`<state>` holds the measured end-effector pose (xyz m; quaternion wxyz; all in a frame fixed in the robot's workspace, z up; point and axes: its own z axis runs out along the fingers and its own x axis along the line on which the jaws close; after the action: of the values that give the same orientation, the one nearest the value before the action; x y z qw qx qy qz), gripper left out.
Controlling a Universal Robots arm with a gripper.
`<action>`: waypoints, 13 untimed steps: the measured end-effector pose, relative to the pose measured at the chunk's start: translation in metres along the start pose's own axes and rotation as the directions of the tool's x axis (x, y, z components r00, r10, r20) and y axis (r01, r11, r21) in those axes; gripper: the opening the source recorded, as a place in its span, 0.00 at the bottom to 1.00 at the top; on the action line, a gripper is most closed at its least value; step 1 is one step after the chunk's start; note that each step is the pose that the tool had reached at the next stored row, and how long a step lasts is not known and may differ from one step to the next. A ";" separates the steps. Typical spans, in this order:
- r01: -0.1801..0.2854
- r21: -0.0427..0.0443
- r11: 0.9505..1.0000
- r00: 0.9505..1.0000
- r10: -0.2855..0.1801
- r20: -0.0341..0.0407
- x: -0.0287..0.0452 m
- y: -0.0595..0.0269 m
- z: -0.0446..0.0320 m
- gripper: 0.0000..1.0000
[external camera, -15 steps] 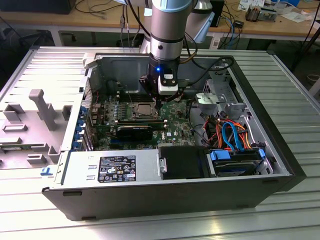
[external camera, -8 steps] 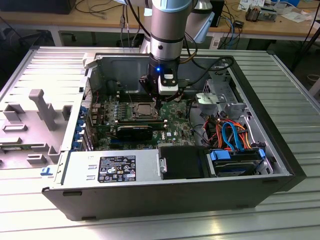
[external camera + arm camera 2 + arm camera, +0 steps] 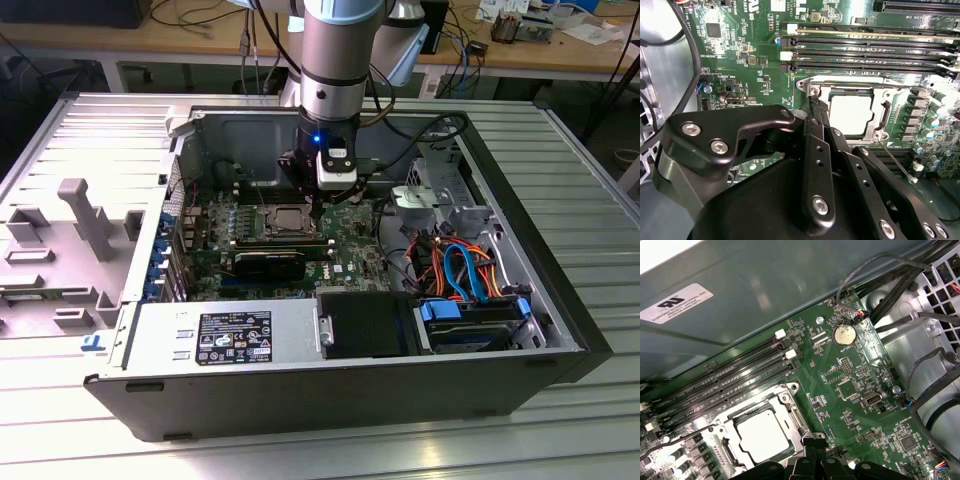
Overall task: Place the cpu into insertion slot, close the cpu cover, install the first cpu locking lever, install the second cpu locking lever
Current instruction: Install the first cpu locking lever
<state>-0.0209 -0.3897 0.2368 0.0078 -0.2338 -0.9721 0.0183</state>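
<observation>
The cpu [image 3: 850,115] [image 3: 762,435] lies flat in the insertion slot [image 3: 290,222], its pale metal top showing through the window of the cpu cover [image 3: 850,91] [image 3: 754,413], which lies down around it. My gripper [image 3: 813,105] [image 3: 815,442] [image 3: 318,214] hangs straight down at one corner of the socket. Its black fingers [image 3: 816,150] are shut together, with the tips at the socket frame. A thin metal lever rod [image 3: 895,160] sticks out from another corner of the socket.
Long black memory slots [image 3: 865,50] [image 3: 730,375] run beside the socket. A coin battery [image 3: 843,333] and cables [image 3: 920,375] lie near the case wall. A black card [image 3: 270,265], power supply [image 3: 230,335] and drive cables [image 3: 460,265] surround the board.
</observation>
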 end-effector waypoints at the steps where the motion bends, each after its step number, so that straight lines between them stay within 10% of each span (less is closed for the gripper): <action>1: 0.002 0.000 1.000 1.000 -0.002 0.000 0.0000 0.0000 0.0000 0.11; 13: 0.041 0.000 0.999 0.999 -0.041 0.002 0.0000 0.0000 0.0000 0.11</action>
<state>-0.0209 -0.3897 0.2368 0.0074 -0.2138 -0.9767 0.0184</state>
